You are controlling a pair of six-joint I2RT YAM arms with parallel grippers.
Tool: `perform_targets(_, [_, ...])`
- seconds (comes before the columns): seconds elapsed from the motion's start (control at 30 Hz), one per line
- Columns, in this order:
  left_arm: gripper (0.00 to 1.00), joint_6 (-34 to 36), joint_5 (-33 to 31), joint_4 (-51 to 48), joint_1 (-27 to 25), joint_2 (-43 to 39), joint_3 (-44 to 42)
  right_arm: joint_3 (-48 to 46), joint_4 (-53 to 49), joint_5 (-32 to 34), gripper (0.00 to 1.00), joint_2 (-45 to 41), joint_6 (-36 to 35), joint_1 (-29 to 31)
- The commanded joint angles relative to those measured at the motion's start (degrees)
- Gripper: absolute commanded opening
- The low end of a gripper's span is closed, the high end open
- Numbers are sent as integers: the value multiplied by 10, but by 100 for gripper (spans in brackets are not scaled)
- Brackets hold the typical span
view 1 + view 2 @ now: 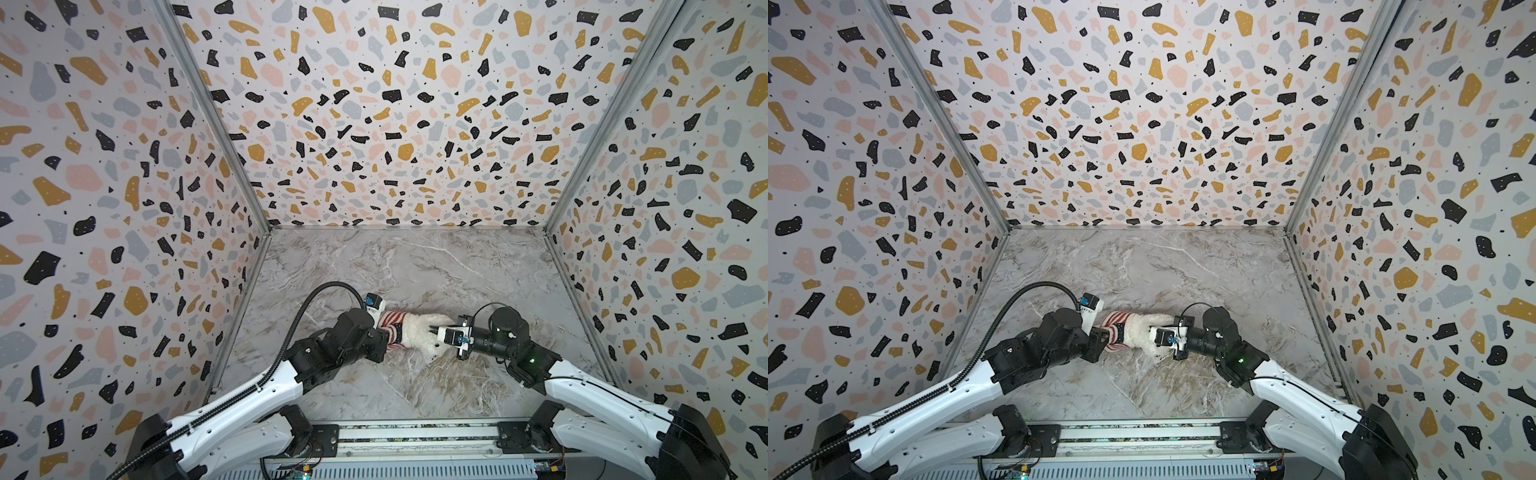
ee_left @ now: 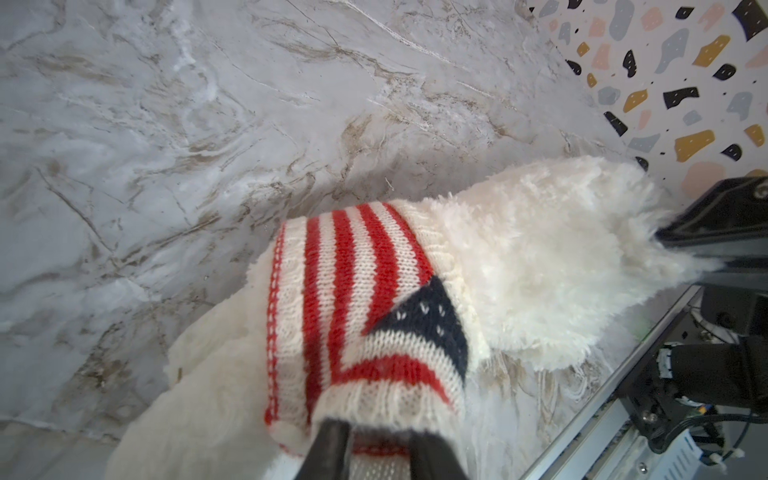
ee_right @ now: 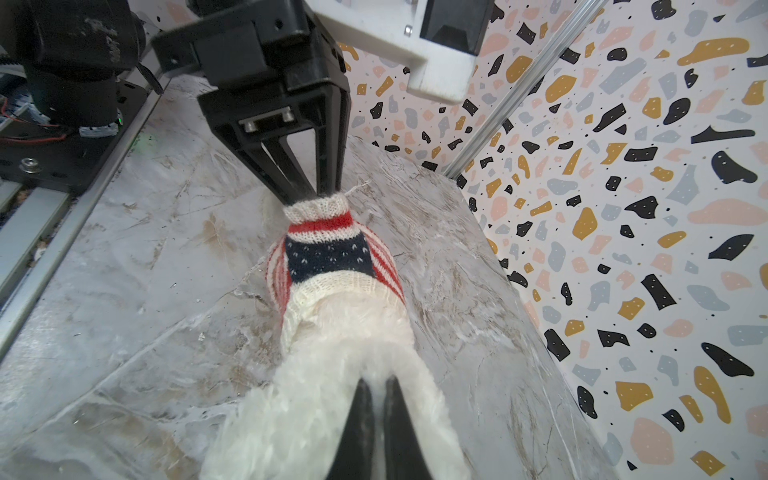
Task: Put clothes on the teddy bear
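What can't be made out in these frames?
teddy bear face: only partly shown, by the right gripper; the rest is unclear.
left gripper fingers: tips buried in the sweater cuff, both wrist views; grip unclear.
right gripper: which bear part its fingers pinch; only fur shows, right wrist view.

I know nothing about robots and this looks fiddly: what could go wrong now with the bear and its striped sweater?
The right gripper seems to pinch only fluff on the teddy bear, so a pull might slip free. The left gripper sits at the sweater cuff; a tug could pull the bear out of the right gripper instead of sliding the knit along.
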Motion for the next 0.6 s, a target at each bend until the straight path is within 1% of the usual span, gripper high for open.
perform_targets(0.0, [30, 21, -21, 5, -2, -1, 6, 3, 21, -14, 0, -17, -4, 5])
perform_targets(0.17, [35, 31, -20, 10, -4, 8, 7, 4, 26, -19, 0, -16, -1, 6])
perform_targets(0.27, [34, 33, -5, 25, -5, 12, 2, 4, 29, -19, 0, -13, 0, 9])
perform_targets(0.43, [31, 33, 16, 55, -7, 33, -5, 2, 35, -19, 0, -6, 4, 15])
perform_targets(0.57, [22, 36, 30, 81, -8, 54, -9, 0, 45, -21, 0, 3, 16, 17])
